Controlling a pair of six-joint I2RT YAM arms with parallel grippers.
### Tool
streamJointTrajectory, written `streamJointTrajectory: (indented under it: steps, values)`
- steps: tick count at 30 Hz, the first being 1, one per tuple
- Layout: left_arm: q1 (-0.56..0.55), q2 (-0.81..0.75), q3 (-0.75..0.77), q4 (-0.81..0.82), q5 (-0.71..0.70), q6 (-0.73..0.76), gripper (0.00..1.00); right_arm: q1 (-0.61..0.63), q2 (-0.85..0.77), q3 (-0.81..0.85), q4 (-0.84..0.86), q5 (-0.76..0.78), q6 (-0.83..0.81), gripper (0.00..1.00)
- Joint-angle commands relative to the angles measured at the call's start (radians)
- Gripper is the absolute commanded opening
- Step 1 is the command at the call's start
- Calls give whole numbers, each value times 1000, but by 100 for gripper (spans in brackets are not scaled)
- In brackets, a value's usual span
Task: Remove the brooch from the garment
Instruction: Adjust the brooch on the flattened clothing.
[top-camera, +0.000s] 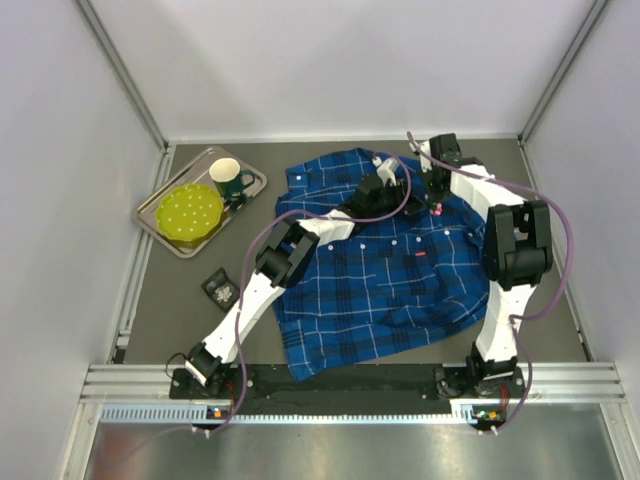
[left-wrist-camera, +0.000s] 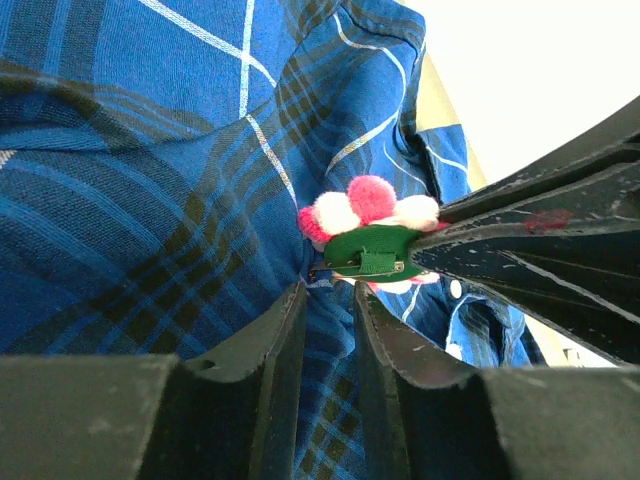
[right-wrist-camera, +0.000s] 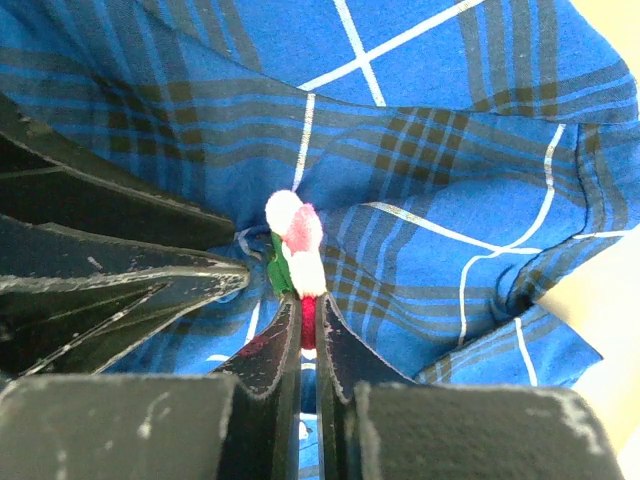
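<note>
My right gripper (right-wrist-camera: 308, 305) is clamped on the pom-pom brooch (left-wrist-camera: 368, 222), which sits on the far right part of the plaid shirt (top-camera: 370, 280). My left gripper (left-wrist-camera: 330, 295) is narrowed on a fold of cloth just beside it. I judge the clean way is to hold that fold taut and draw the brooch along its pin's line, not straight up, so the cloth does not tear. I count one brooch, one shirt, two grippers, and well apart one tray (top-camera: 200, 166) with one green mug (top-camera: 228, 178) and one yellow-green plate (top-camera: 190, 212).

Matt woven cloth garment (top-camera: 370, 290), fuzzy pompom brooch (left-wrist-camera: 372, 222), shiny metal tray (top-camera: 196, 166).
</note>
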Motion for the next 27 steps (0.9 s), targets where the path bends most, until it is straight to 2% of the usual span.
streamJointTrajectory:
  steps: [1, 7, 17, 20, 24, 27]
  values:
    - [-15, -26, -21, -47, 26, 2, 31, 18, 60, 52, -13, 43, -14, 0]
    - [-14, -22, -21, -45, 27, -3, 31, 19, 102, 62, -15, 49, 12, 0]
    - [-14, -25, -26, -44, 32, -6, 31, -33, 80, 61, 22, -109, 125, 0]
    - [-14, -25, -26, -41, 34, -9, 31, -56, 51, 46, 31, -122, 158, 5]
    - [-14, -25, -26, -41, 32, -11, 31, -68, 36, 38, 31, -135, 196, 18]
    - [-14, -25, -27, -41, 34, -9, 31, -86, 17, 21, 36, -167, 239, 20]
